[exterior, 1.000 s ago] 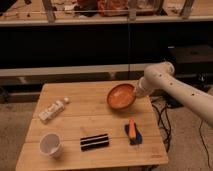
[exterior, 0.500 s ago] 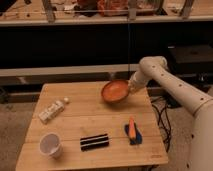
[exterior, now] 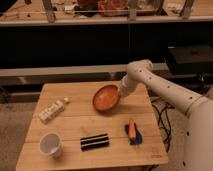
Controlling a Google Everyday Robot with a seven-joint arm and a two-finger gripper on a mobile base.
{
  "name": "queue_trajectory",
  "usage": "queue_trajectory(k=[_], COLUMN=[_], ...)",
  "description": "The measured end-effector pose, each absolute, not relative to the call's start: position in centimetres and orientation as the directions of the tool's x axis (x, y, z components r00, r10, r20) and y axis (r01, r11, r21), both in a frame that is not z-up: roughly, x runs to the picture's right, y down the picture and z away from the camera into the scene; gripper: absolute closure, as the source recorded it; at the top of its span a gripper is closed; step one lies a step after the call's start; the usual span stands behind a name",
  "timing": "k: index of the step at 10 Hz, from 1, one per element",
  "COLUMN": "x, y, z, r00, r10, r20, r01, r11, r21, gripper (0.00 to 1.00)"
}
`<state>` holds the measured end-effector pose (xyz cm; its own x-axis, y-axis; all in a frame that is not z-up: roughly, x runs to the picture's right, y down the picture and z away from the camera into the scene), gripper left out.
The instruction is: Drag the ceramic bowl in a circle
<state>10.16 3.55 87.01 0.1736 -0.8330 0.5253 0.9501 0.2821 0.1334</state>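
Note:
The ceramic bowl is a round shallow orange-red bowl with a darker rim. My gripper holds it above the wooden table, right of the table's middle toward the far side. My gripper hangs from the white arm that reaches in from the right, and it sits at the bowl's right rim, touching it. The bowl looks tilted, with its open face turned toward the camera.
A white cup stands at the front left. A small white bottle lies at the left. A black bar lies at the front middle. An orange and blue tool lies at the front right. Dark shelving stands behind the table.
The bowl and my gripper have moved left and toward the table's far side, then a little further left and nearer the middle. The other things have not moved.

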Motion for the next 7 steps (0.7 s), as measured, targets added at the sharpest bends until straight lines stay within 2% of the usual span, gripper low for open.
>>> queue_trajectory(k=[3, 7], x=[10.6, 16.1], y=[5.5, 6.8], z=[87.4, 87.2], r00=[0.117, 0.16], r10=[-0.836, -0.824], r20=[0.536, 0.544], r01=[0.964, 0.958], r11=[0.225, 0.263], r21=[0.14, 0.117], gripper=[1.0, 1.0])
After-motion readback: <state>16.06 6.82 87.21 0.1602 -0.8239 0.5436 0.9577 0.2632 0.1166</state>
